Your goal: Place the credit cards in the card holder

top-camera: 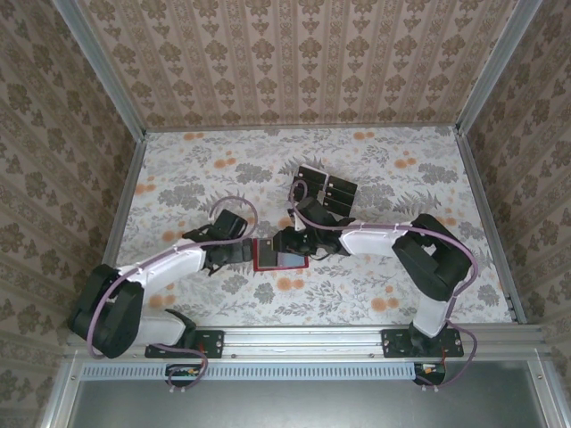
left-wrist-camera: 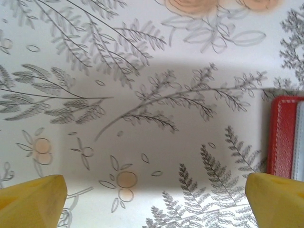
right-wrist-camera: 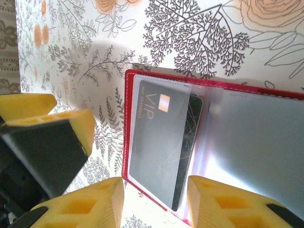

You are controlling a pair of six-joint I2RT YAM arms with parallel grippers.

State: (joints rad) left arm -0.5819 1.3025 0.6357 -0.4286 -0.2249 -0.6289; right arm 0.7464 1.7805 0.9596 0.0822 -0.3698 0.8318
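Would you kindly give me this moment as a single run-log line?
left pincer: open, beside card holder | right pincer: open above it | card: in clear pocket | other cards: farther back

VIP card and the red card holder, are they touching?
Touching. The right wrist view shows the VIP card slid inside the card holder, under its clear film, one dark edge uncovered.

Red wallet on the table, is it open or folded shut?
Open: the card holder lies spread flat, clear pockets showing, a black credit card tucked inside one.

Left claw (left-wrist-camera: 154,202) wide, right (right-wrist-camera: 156,204) seemingly ajar
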